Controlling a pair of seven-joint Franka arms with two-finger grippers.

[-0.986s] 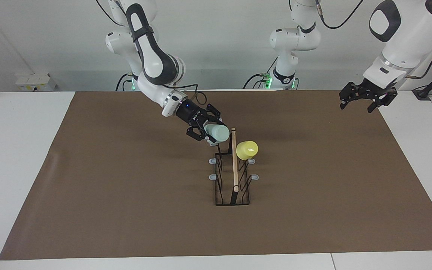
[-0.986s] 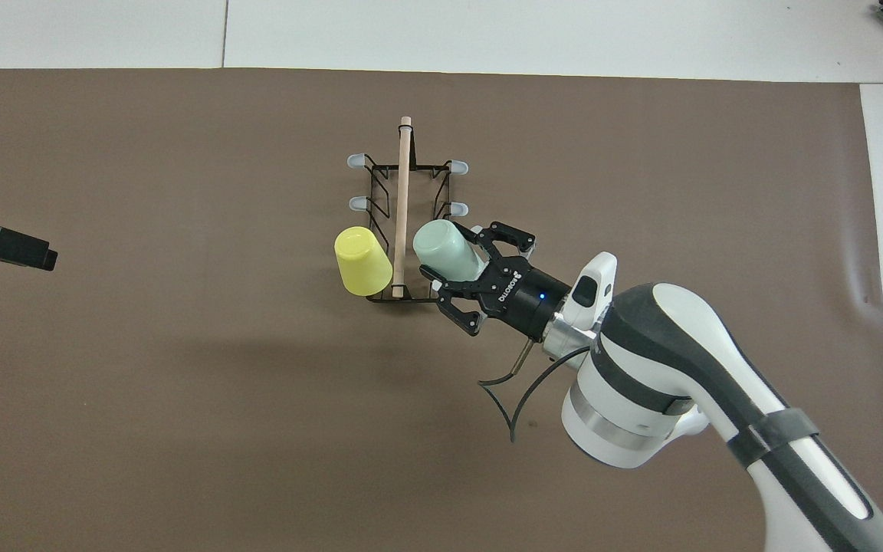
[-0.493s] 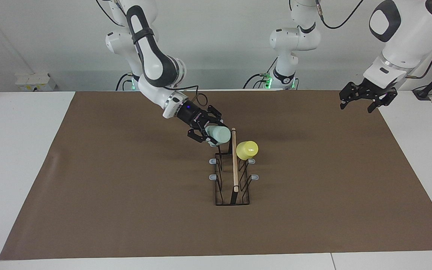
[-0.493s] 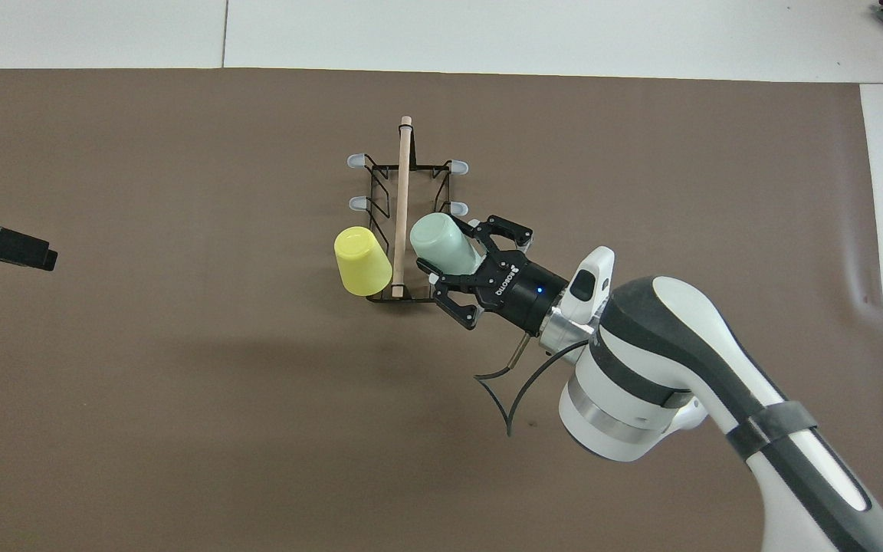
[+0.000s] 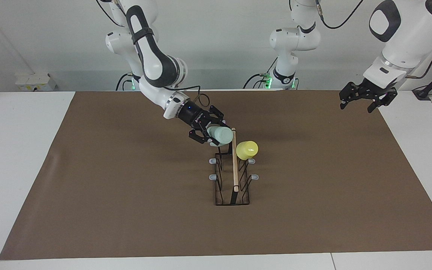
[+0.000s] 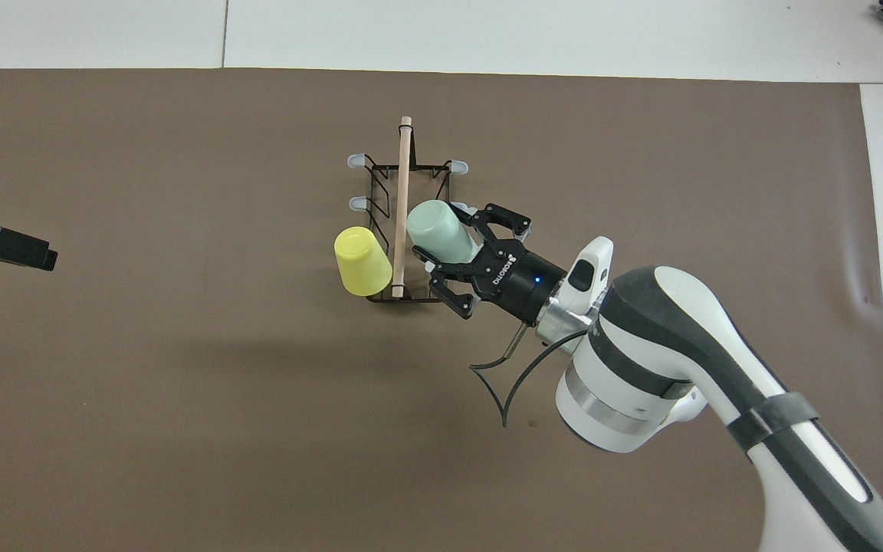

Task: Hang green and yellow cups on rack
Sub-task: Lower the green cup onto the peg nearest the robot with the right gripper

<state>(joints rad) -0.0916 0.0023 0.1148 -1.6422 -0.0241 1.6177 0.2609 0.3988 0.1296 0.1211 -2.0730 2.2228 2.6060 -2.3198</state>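
A: Where's the green cup (image 5: 219, 135) atm?

B: Right gripper (image 5: 209, 132) is clamped on it, tilted, over the rack (image 5: 232, 179) end nearest the robots, on the right arm's side, just beside the wooden rod (image 5: 234, 159). Can't tell if a prong is inside it yet.

A: And the yellow cup (image 5: 247, 149)?

B: Hung on the rack, on the left arm's side of the rod, at the same end.

A: Left gripper (image 5: 367, 98)?

B: Fingers spread, holding nothing, waiting over the mat's edge at the left arm's end.

A: Risks?

B: If the cup's mouth misses the prong, it prob. drops once released. Also the cup sits v. close to the rod, so a push sideways could shove the light rack and shake the yellow cup off. Letting go too early means the cup slides off the prong.
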